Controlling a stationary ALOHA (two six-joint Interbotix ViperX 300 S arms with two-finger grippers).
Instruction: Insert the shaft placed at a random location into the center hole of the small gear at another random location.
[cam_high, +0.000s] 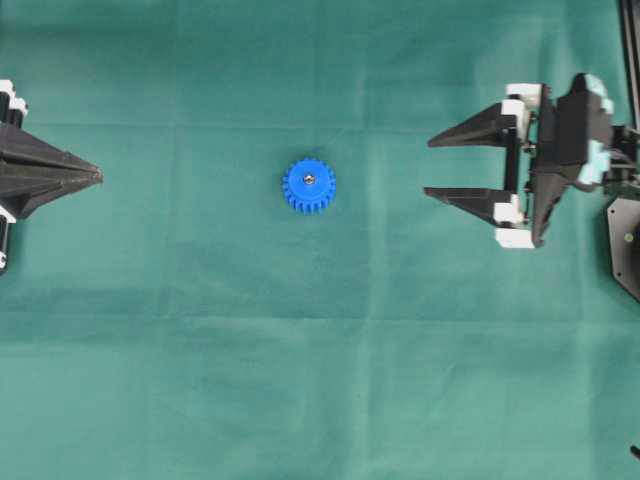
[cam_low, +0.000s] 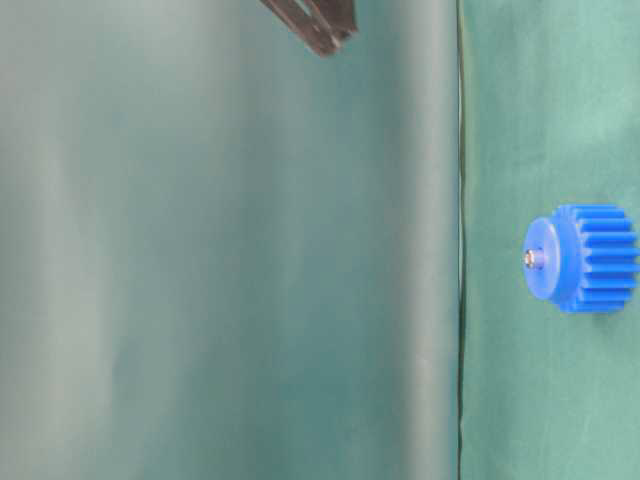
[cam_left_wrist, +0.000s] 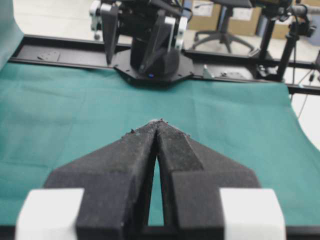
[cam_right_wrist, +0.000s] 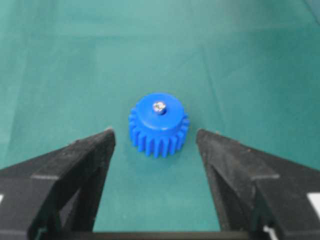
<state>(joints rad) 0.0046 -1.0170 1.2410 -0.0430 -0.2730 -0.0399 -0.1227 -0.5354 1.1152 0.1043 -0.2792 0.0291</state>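
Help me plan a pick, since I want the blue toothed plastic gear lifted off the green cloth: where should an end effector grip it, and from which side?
Grip the blue toothed plastic gear across its toothed rim, coming from above. It lies flat, hub up, with the silver metal pin standing in its centre, so only the outer sides offer opposing faces.

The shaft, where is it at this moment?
The shaft sits in the center hole of the small gear, near the middle of the overhead view, on the green cloth between both grippers.
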